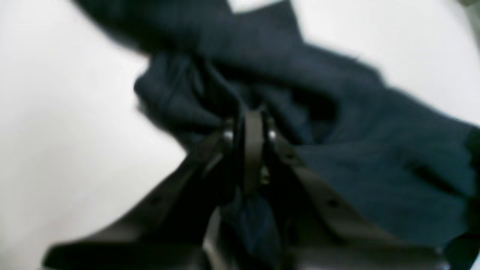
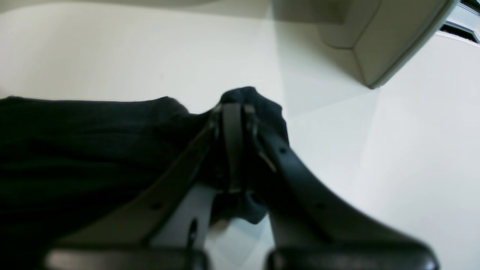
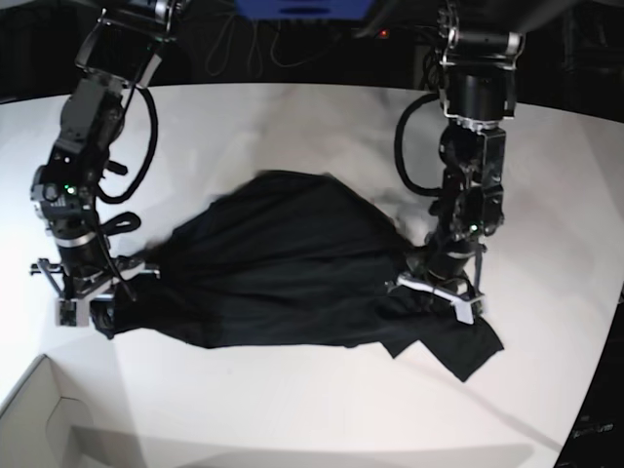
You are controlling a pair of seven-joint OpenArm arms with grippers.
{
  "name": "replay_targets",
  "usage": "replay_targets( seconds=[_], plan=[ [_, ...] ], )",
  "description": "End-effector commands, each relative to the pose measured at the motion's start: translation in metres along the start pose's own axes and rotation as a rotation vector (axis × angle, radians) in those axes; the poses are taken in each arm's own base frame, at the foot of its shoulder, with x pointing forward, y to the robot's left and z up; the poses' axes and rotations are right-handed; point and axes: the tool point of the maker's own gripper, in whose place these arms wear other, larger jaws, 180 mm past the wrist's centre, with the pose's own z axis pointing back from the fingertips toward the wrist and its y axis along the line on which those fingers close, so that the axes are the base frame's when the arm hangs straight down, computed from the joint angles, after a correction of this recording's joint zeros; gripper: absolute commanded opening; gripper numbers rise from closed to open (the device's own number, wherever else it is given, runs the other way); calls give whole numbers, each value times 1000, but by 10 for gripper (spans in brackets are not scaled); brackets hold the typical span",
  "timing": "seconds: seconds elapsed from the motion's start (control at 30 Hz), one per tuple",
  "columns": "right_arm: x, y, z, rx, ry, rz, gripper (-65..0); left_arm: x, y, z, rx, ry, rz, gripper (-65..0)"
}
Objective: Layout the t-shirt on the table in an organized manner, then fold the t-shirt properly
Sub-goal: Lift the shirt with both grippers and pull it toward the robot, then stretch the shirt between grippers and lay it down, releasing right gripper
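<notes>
Now t-shirt [image 3: 283,263] pinched (bunched) between both jaws.

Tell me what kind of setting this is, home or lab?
Likely a robotics lab bench, not a home: two arms work a black t-shirt on a bare white table, the left gripper and right gripper both clamped on it, loose cables behind.

A robotics lab: two arms [image 3: 83,146] mounted behind a bare white table [image 3: 292,409], cables [image 3: 263,44] trailing behind it.
</notes>
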Motion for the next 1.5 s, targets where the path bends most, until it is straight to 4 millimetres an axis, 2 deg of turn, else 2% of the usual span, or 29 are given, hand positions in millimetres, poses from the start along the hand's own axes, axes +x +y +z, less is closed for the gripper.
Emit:
replay_targets(
  seconds=[0.0,0.07,0.23,0.33,0.6,0.7,0.8,0.9,0.97,1.07,1.13,1.2,1.3,1.47],
  plan=[
    [23,-2,-1,-2,-76,0,-650,36,-13,3,-33,-97,-7,-650],
    [27,-4,-2,-4,-85,3,-650,50,-20,12,-52,-141,-20,-649],
    [47,-16,-4,-25,-126,25,-650,100,-49,39,-124,-289,-50,-648],
    [58,-22,-8,-34,-147,35,-650,119,-58,43,-140,-331,-59,-648],
    [75,-35,-31,-42,-156,20,-650,167,-76,31,-165,-397,-55,-648],
    [73,-38,-39,-44,-137,17,-650,181,-79,19,-160,-397,-48,-648],
    [67,-47,-51,-73,-93,48,-650,191,-78,-1,-142,-368,-34,-648],
    [74,-53,-58,-90,-93,48,-650,205,-85,-16,-141,-353,-21,-648],
    [84,-65,-57,-117,-114,23,-650,214,-91,-21,-147,-350,-24,-648],
    [100,-81,-55,-154,-151,-7,-650,226,-105,-17,-172,-375,-23,-648],
    [101,-93,-52,-176,-151,3,-650,241,-115,-3,-198,-423,-29,-648],
    [100,-99,-50,-187,-147,10,-650,237,-112,10,-206,-451,-35,-648],
    [88,-105,-46,-197,-121,31,-650,239,-113,42,-230,-525,-65,-648],
    [77,-105,-44,-195,-101,36,-650,202,-93,72,-218,-527,-103,-648]
  ],
)
